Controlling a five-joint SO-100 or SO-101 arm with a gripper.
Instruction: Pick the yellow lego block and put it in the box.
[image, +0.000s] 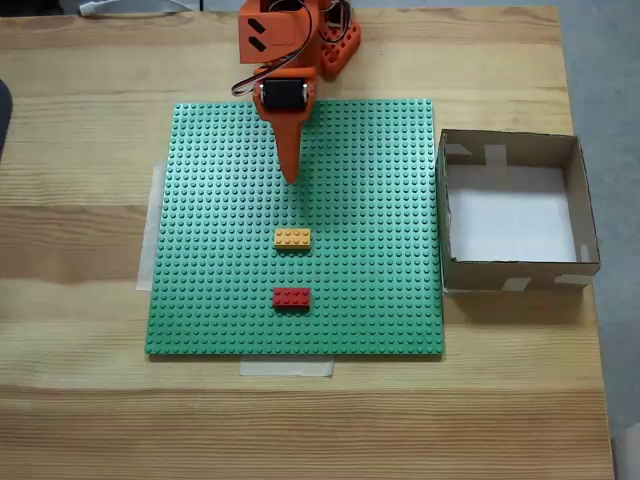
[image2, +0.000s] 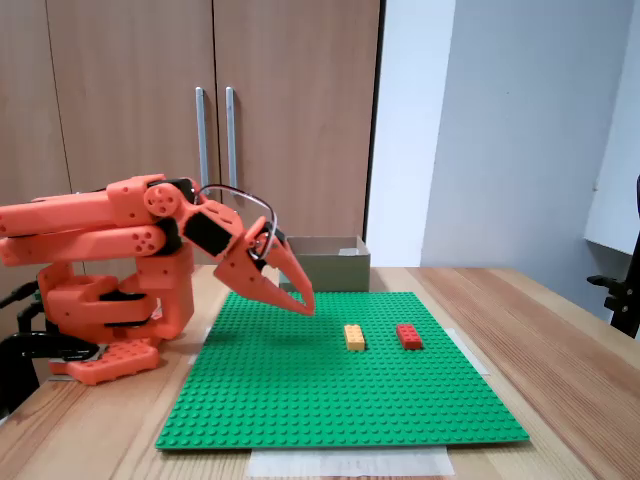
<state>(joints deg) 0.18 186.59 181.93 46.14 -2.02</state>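
The yellow lego block (image: 292, 238) (image2: 354, 336) lies flat near the middle of the green studded baseplate (image: 210, 260) (image2: 300, 400). My orange gripper (image: 291, 178) (image2: 306, 305) hovers just above the plate, a short way behind the block in a fixed view, and is apart from it. Its fingers meet at the tip, shut, with nothing between them. The brown cardboard box (image: 500, 272) (image2: 335, 270) stands beside the plate's right edge in a fixed view, with a bare white floor and pale tape on its rim.
A red lego brick (image: 291, 297) (image2: 409, 336) sits on the plate in front of the yellow one in a fixed view. The arm's orange base (image2: 110, 300) stands at the table's far edge. Tape strips (image: 286, 367) hold the plate to the wooden table.
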